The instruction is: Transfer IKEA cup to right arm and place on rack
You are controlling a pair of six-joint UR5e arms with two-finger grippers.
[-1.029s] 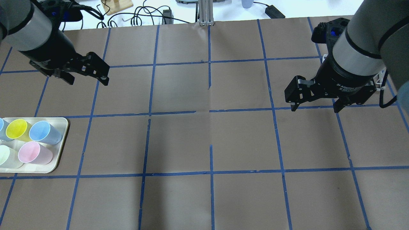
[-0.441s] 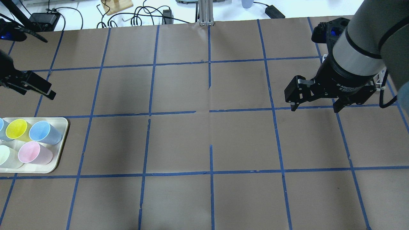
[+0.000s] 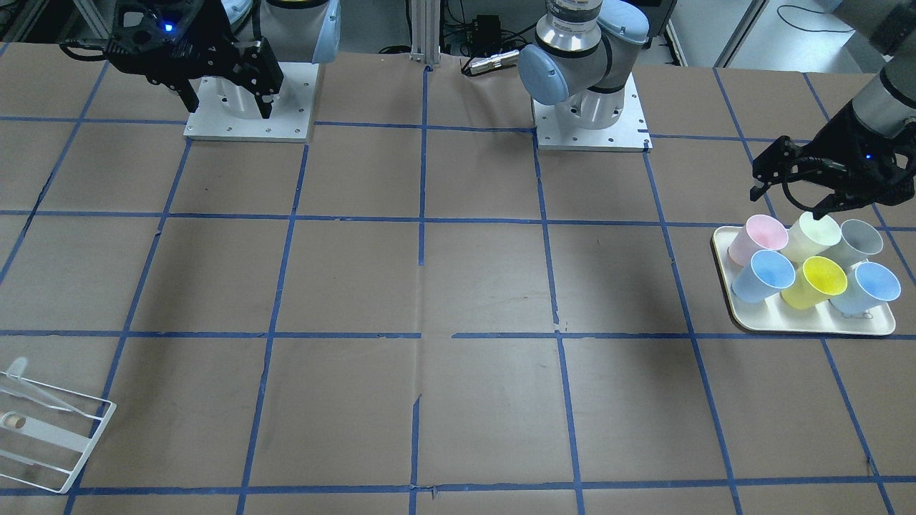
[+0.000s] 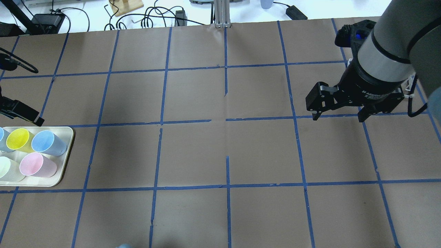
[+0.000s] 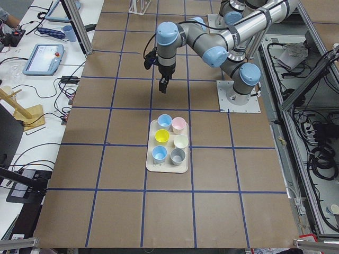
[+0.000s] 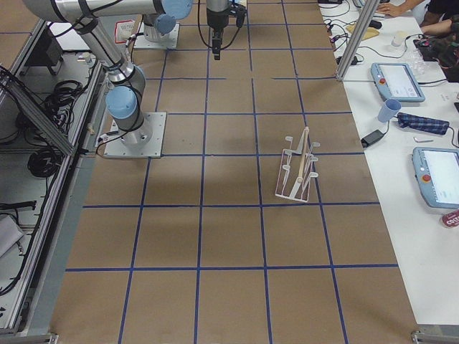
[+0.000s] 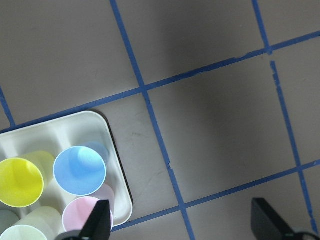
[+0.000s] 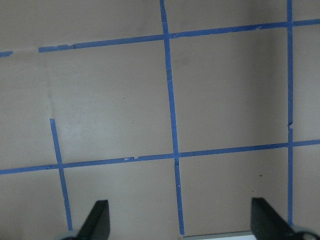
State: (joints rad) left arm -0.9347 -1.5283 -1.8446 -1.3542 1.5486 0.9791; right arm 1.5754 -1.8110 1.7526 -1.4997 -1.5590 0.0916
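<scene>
Standing mouth-up in the cream tray (image 3: 809,327) at the table's (image 4: 193,151) left end are six cups; the pink IKEA cup (image 3: 757,234) takes the robot-side corner nearest the table's middle, just beside a cream cup (image 3: 816,232) and a light blue cup (image 3: 769,275); a yellow cup (image 3: 821,277), a grey cup (image 3: 861,239) and a second blue cup (image 3: 874,282) fill the rest. The left pincer (image 3: 791,200) hangs spread wide near that tray, holding nothing; the right pincer (image 4: 337,117), likewise spread, hovers well apart; the white rack (image 6: 297,172) stands toward the right end.

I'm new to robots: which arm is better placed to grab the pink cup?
Left. The left fingers hover open close to the tray holding the pink cup; the right fingers are far across the table.
</scene>
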